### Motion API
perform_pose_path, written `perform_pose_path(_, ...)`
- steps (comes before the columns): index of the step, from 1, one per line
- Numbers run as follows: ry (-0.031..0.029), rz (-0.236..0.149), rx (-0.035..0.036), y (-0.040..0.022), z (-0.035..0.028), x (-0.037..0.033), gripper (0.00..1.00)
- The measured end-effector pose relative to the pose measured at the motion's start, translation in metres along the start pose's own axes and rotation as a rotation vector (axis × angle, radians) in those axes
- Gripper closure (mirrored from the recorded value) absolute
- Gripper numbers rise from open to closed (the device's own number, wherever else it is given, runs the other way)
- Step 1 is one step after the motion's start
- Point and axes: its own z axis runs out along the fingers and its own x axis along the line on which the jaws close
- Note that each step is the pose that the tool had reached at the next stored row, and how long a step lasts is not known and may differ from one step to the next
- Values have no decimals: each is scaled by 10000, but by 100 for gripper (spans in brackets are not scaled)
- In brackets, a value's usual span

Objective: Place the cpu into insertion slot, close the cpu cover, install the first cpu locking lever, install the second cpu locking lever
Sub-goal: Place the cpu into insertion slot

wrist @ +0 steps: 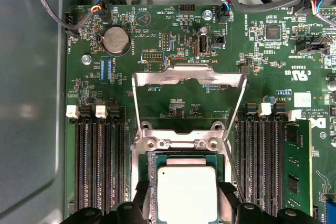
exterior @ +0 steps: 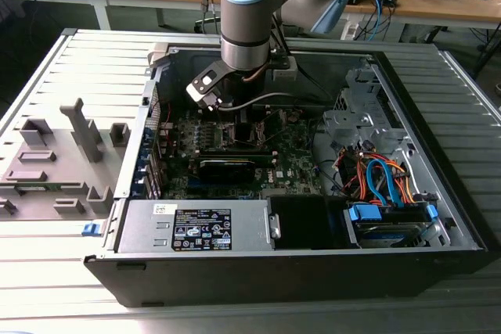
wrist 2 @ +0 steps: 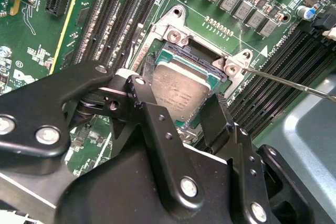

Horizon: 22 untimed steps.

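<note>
The cpu (wrist 2: 181, 85) (wrist: 186, 198), a pale silvery square, lies flat inside the insertion slot (wrist 2: 173, 30) (wrist: 181, 142) on the green board. My gripper (wrist 2: 176, 94) (wrist: 185, 187) straddles it, with its black fingers (wrist 2: 140, 95) against two opposite edges of the chip. The cpu cover (wrist: 189, 75) is swung open and stands back from the socket, its window showing the board behind. A thin wire locking lever (wrist 2: 294, 83) juts out beside the socket, unlatched. In the exterior view my gripper (exterior: 239, 124) reaches down into the open computer case.
Black memory slots flank the socket, with one memory stick (wrist: 296, 166) seated. A coin battery (wrist: 115, 40) and cables lie beyond the cover. The power supply (exterior: 196, 228) and drive bay cables (exterior: 383, 181) fill the case front. A grey fixture (exterior: 55, 162) sits at the exterior view's left.
</note>
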Motion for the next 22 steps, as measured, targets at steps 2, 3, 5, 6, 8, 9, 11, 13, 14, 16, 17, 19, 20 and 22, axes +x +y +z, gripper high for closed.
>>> perform_pose_path(2,0,0,0,0,0,0,38)
perform_pose_path(3,0,-1,0,0,0,0,38)
perform_pose_path(5,0,0,0,0,1,0,38)
perform_pose_path(6,1,0,0,1,1,1,38)
perform_pose_path(8,1,-12,0,6,1,13,38)
perform_pose_path(9,2,-25,-1,10,1,20,38)
perform_pose_path(11,0,-79,-1,14,0,28,38)
perform_pose_path(13,1,-95,-2,15,0,28,38)
perform_pose_path(14,1,-97,-2,17,0,28,38)
perform_pose_path(16,1,-96,-2,19,-2,29,38)
perform_pose_path(17,0,-96,-2,19,-13,29,38)
perform_pose_path(19,2,-97,-2,19,-47,27,38)
perform_pose_path(20,3,-97,-3,20,-53,27,38)
perform_pose_path(22,10,-96,-3,19,-49,27,38)
